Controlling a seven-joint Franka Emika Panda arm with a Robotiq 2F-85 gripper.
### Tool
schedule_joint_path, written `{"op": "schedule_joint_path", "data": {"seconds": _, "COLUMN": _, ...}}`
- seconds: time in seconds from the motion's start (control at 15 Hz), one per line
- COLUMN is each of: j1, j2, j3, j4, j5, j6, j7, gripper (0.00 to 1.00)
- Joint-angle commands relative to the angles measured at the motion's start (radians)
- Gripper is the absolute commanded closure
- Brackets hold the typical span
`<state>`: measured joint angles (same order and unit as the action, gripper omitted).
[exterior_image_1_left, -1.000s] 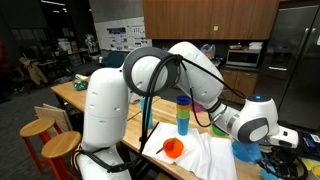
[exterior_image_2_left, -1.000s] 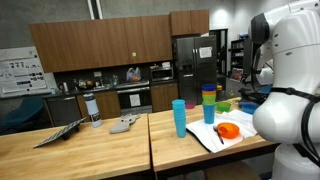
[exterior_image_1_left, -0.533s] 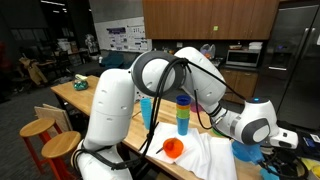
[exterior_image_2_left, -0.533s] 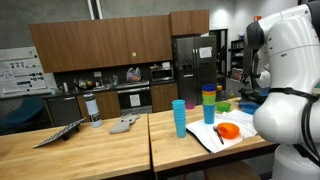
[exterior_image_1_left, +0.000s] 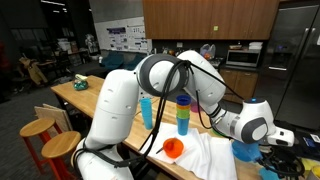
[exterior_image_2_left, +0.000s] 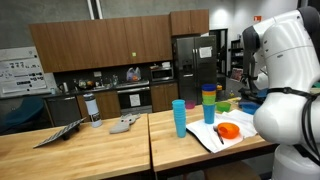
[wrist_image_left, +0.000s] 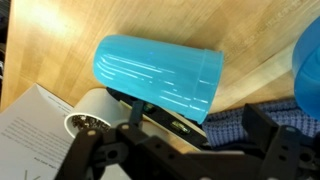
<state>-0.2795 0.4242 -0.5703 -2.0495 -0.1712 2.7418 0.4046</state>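
In the wrist view a light blue plastic cup (wrist_image_left: 160, 75) lies on its side on the wooden tabletop just beyond my gripper (wrist_image_left: 198, 128). The two dark fingers are wide apart and open, with nothing between them. A blue knitted cloth (wrist_image_left: 238, 125) lies under the gap. In both exterior views a light blue cup (exterior_image_1_left: 146, 110) (exterior_image_2_left: 179, 118) stands next to a stack of coloured cups (exterior_image_1_left: 183, 115) (exterior_image_2_left: 209, 103). An orange bowl (exterior_image_1_left: 174, 148) (exterior_image_2_left: 228, 131) sits on a white cloth (exterior_image_1_left: 205, 158). The arm's white body hides the gripper in the second exterior view.
A blue bowl (exterior_image_1_left: 245, 150) sits near the arm's wrist. White paper (wrist_image_left: 30, 125) lies at the wrist view's lower left. On the neighbouring table are a grey object (exterior_image_2_left: 124, 124), a bottle (exterior_image_2_left: 92, 108) and a flat dark tray (exterior_image_2_left: 55, 135). Round stools (exterior_image_1_left: 45, 135) stand beside the table.
The arm's big white links have moved only slightly. The cups, bowl and cloth have not moved, and the gripper has stayed open.
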Motion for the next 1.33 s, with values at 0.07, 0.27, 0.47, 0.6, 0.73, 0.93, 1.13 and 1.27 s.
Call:
{"op": "schedule_joint_path", "data": {"seconds": 0.07, "j1": 0.03, "j2": 0.033, "j3": -0.023, "j4": 0.025, "j5": -0.008, "j6": -0.002, "j7": 0.028, "gripper": 0.0}}
{"op": "schedule_joint_path", "data": {"seconds": 0.27, "j1": 0.039, "j2": 0.051, "j3": -0.03, "j4": 0.032, "j5": -0.014, "j6": -0.009, "j7": 0.034, "gripper": 0.0}}
{"op": "schedule_joint_path", "data": {"seconds": 0.47, "j1": 0.049, "j2": 0.074, "j3": -0.041, "j4": 0.04, "j5": -0.017, "j6": -0.017, "j7": 0.038, "gripper": 0.0}}
{"op": "schedule_joint_path", "data": {"seconds": 0.6, "j1": 0.054, "j2": 0.083, "j3": -0.047, "j4": 0.04, "j5": -0.017, "j6": -0.016, "j7": 0.033, "gripper": 0.26}}
{"op": "schedule_joint_path", "data": {"seconds": 0.73, "j1": 0.069, "j2": 0.085, "j3": -0.068, "j4": 0.042, "j5": -0.023, "j6": -0.018, "j7": 0.038, "gripper": 0.37}}
{"op": "schedule_joint_path", "data": {"seconds": 0.93, "j1": 0.087, "j2": 0.086, "j3": -0.092, "j4": 0.045, "j5": -0.025, "j6": -0.019, "j7": 0.043, "gripper": 0.6}}
{"op": "schedule_joint_path", "data": {"seconds": 1.13, "j1": 0.098, "j2": 0.089, "j3": -0.102, "j4": 0.054, "j5": -0.022, "j6": -0.023, "j7": 0.039, "gripper": 0.8}}
{"op": "schedule_joint_path", "data": {"seconds": 1.27, "j1": 0.104, "j2": 0.089, "j3": -0.108, "j4": 0.058, "j5": -0.025, "j6": -0.026, "j7": 0.038, "gripper": 0.88}}
